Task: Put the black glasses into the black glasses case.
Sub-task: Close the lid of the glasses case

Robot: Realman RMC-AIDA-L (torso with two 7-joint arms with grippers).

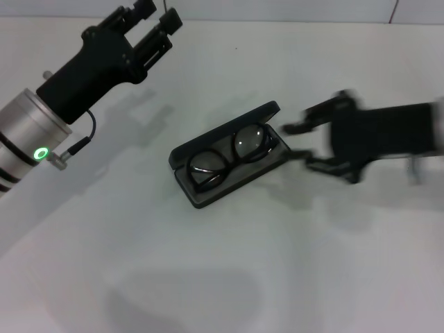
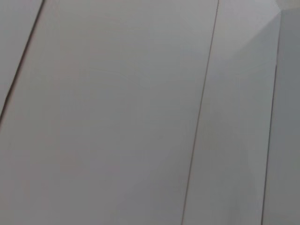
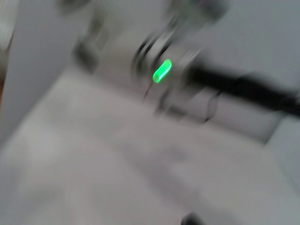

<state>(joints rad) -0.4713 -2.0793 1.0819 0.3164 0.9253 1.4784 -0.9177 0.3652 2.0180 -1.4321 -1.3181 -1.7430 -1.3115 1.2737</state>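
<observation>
The black glasses case (image 1: pixel 272 111) lies open at the middle of the white table, its lid raised on the far side. The black glasses (image 1: pixel 232 158) lie inside its tray, lenses up. My right gripper (image 1: pixel 295 142) is just right of the case's right end, well above the table, open and empty, and blurred. My left gripper (image 1: pixel 155 16) is raised at the far left, well away from the case, with its fingers apart and nothing in them. Neither wrist view shows the case or the glasses.
The white table (image 1: pixel 208 277) spreads around the case. The left wrist view shows only pale panels with thin seams (image 2: pixel 199 117). The blurred right wrist view shows the left arm's green light (image 3: pixel 161 71) across the table.
</observation>
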